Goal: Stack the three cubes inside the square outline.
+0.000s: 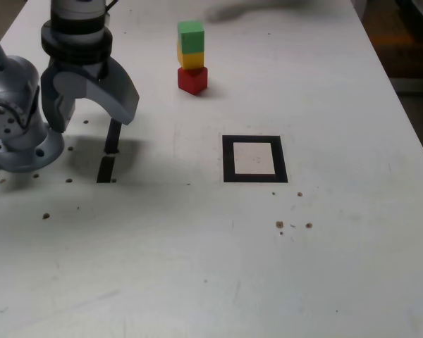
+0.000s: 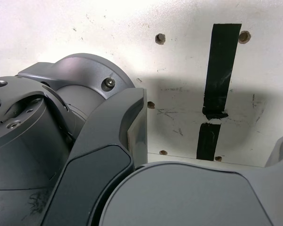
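Note:
The three cubes stand in one small tower at the back of the white table: green cube (image 1: 191, 36) on top, yellow cube (image 1: 192, 58) in the middle, red cube (image 1: 192, 79) at the bottom, slightly turned. The tower is behind the square outline (image 1: 254, 159) and apart from it; the outline's white interior holds nothing. My gripper (image 1: 92, 121) hangs open and empty at the exterior view's left, well away from the cubes. In the wrist view both grey fingers fill the foreground; no cube and no outline show there.
Two short black tape strips (image 1: 110, 149) lie end to end under the gripper and show in the wrist view as tape strips (image 2: 218, 89). The arm's grey base (image 1: 14, 120) is at the exterior view's left edge. Small brown holes and specks (image 1: 280, 224) dot the table.

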Controlling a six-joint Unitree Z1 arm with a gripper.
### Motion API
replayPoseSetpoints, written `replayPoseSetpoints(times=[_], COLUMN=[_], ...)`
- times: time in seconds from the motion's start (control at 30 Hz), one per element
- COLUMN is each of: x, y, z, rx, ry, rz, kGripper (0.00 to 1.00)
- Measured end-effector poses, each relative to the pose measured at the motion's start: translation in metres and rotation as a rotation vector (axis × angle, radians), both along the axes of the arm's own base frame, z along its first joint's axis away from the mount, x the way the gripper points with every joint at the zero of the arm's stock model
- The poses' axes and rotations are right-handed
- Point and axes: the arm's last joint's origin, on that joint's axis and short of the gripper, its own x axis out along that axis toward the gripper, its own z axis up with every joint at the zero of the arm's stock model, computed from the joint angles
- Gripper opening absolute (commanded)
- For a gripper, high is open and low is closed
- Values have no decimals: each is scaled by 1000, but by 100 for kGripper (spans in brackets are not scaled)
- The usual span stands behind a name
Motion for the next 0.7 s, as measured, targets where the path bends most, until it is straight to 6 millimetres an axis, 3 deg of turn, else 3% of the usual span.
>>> replayPoseSetpoints(times=[0.4,0.7], x=[0,15], y=[0,6], z=[3,62], rx=[2,70], ry=[0,-4], rz=[0,-50], kGripper=[100,100])
